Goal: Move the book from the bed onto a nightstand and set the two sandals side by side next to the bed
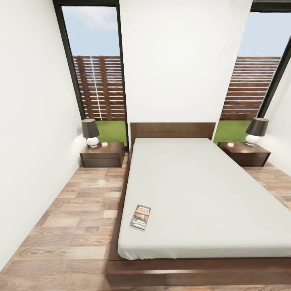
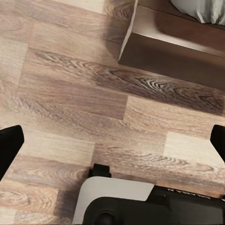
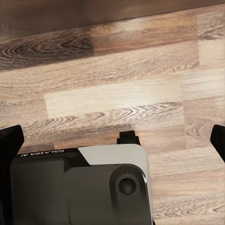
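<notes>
Above the wood-plank floor (image 2: pixel 70 93), the left end effector (image 2: pixel 112 140) hangs with its black fingers (image 2: pixel 9 145) spread wide, holding nothing; the corner of the bed's dark frame shows ahead of it. The right end effector (image 3: pixel 112 140) is likewise spread wide and empty over the planks. On the bed (image 1: pixel 210 194), a smooth light grey mattress in a brown wooden frame, the thin book (image 1: pixel 140 217) lies flat near the mattress's front left corner. Glossy dark nightstands (image 1: pixel 102 154) flank the headboard, each carrying a lamp (image 1: pixel 90 132) with a dark shade and round white base.
</notes>
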Controlling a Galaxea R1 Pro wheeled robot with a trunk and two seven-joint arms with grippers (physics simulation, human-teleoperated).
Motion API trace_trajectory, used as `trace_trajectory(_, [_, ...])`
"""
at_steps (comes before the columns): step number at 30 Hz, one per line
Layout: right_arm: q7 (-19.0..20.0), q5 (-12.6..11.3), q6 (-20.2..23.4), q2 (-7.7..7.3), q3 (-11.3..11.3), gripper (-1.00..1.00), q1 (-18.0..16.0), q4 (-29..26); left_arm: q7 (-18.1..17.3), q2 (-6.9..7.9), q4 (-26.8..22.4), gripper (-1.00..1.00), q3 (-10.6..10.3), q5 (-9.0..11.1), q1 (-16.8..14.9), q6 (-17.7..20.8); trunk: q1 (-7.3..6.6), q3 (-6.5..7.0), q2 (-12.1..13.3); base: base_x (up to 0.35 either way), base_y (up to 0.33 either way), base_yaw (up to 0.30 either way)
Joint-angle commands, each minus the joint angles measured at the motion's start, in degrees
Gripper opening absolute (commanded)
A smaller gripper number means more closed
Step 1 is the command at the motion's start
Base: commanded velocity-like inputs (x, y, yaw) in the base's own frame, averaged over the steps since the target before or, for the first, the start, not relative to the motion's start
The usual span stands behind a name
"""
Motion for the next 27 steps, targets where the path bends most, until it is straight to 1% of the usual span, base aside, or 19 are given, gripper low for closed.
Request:
trace_trajectory(1, [0.22, -0.55, 0.04, 0.00, 0.06, 1.00, -0.09, 0.11, -0.36, 0.40, -0.17, 1.00, 0.04, 0.34, -0.13, 0.01, 0.03, -0.12, -0.12, 0.000, 0.000, 0.000])
trace_trajectory(2, [0.22, -0.55, 0.05, 0.00, 0.05, 1.00, -0.09, 0.11, -0.34, 0.72, -0.49, 1.00, 0.04, 0.34, -0.21, 0.25, 0.03, -0.12, -0.12, 0.000, 0.000, 0.000])
trace_trajectory(4, [0.22, -0.55, 0.06, -0.01, 0.03, 1.00, -0.09, 0.11, -0.30, 1.49, -2.03, 1.00, 0.05, 0.33, -0.46, 2.02, 0.03, -0.12, -0.12, 0.000, 0.000, 0.000])
trace_trajectory(6, [0.22, -0.55, 0.07, -0.01, 0.02, 1.00, -0.09, 0.11, -0.29, 1.98, -3.98, 1.00, 0.07, 0.33, -0.65, 4.53, 0.03, -0.12, -0.12, 0.000, 0.000, 0.000])
trace_trajectory(7, [0.22, -0.55, 0.07, -0.02, 0.04, 1.00, -0.09, 0.11, -0.31, 2.48, -6.94, 1.00, 0.08, 0.33, -0.94, 8.09, 0.03, -0.12, -0.12, 0.000, 0.000, 0.000])
trace_trajectory(8, [0.22, -0.55, 0.07, -0.02, 0.04, 1.00, -0.09, 0.11, -0.32, 2.74, -8.77, 1.00, 0.09, 0.33, -1.12, 10.15, 0.03, -0.12, -0.12, 0.000, 0.000, 0.000])
trace_trajectory(9, [0.22, -0.55, 0.07, -0.02, 0.05, 1.00, -0.09, 0.13, -0.33, 3.23, -12.96, 1.00, 0.08, 0.33, -1.43, 14.57, 0.03, -0.12, -0.12, 0.000, 0.000, 0.000])
trace_trajectory(11, [0.22, -0.55, 0.07, -0.01, 0.06, 1.00, -0.09, 0.15, -0.37, 3.61, -17.43, 1.00, 0.07, 0.33, -1.66, 18.88, 0.03, -0.12, -0.12, 0.000, 0.000, 0.000])
trace_trajectory(12, [0.22, -0.55, 0.07, 0.02, 0.06, 1.00, -0.09, 0.17, -0.40, 3.85, -21.60, 1.00, 0.07, 0.35, -1.82, 22.68, 0.03, -0.12, -0.12, 0.000, 0.000, 0.000])
trace_trajectory(15, [0.22, -0.55, 0.07, 0.02, 0.02, 1.00, -0.09, 0.17, -0.38, 3.99, -26.72, 1.00, 0.11, 0.38, -1.97, 26.96, 0.03, -0.12, -0.12, 0.000, 0.000, 0.000])
trace_trajectory(16, [0.22, -0.55, 0.08, 0.00, 0.01, 1.00, -0.09, 0.17, -0.34, 4.00, -29.35, 1.00, 0.17, 0.40, -2.02, 28.82, 0.03, -0.12, -0.12, 0.000, 0.000, 0.000])
trace_trajectory(18, [0.22, -0.55, 0.08, -0.01, 0.00, 1.00, -0.09, 0.14, -0.24, 3.97, -32.51, 1.00, 0.28, 0.41, -2.08, 30.50, 0.03, -0.12, -0.12, 0.000, 0.000, 0.000])
trace_trajectory(23, [0.22, -0.55, 0.08, 0.00, 0.03, 1.00, -0.09, 0.15, -0.16, 3.95, -36.80, 1.00, 0.37, 0.43, -2.26, 32.62, 0.03, -0.12, -0.12, 0.000, 0.000, 0.000])
trace_trajectory(24, [0.22, -0.55, 0.08, 0.02, 0.05, 1.00, -0.09, 0.15, -0.16, 3.94, -38.48, 1.00, 0.38, 0.54, -2.43, 33.83, 0.03, -0.12, -0.12, 0.000, 0.000, 0.000])
trace_trajectory(27, [0.22, -0.55, 0.08, 0.05, 0.06, 1.00, -0.10, 0.15, -0.19, 3.94, -41.16, 1.00, 0.40, 1.30, -2.69, 35.95, 0.03, -0.12, -0.12, 0.000, 0.000, 0.000])
